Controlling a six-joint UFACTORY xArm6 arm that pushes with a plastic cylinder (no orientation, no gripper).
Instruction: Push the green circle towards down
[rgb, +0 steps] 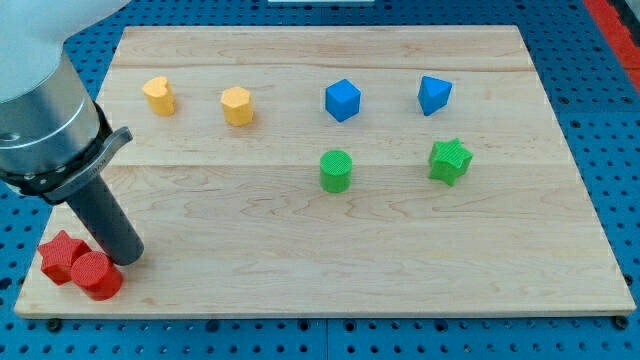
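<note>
The green circle (336, 170) stands a little right of the board's middle. My tip (128, 258) rests on the board at the view's bottom left, far left of and below the green circle. It sits just right of the red star (60, 254) and just above the red circle (97, 275). The rod leans up to the left towards the arm's grey body (40, 110).
A green star (450, 160) lies right of the green circle. A blue cube (342, 100) and a blue triangular block (434, 95) lie above. A yellow heart (159, 96) and a yellow hexagon (237, 105) lie at the top left. The wooden board (400, 260) ends near the bottom.
</note>
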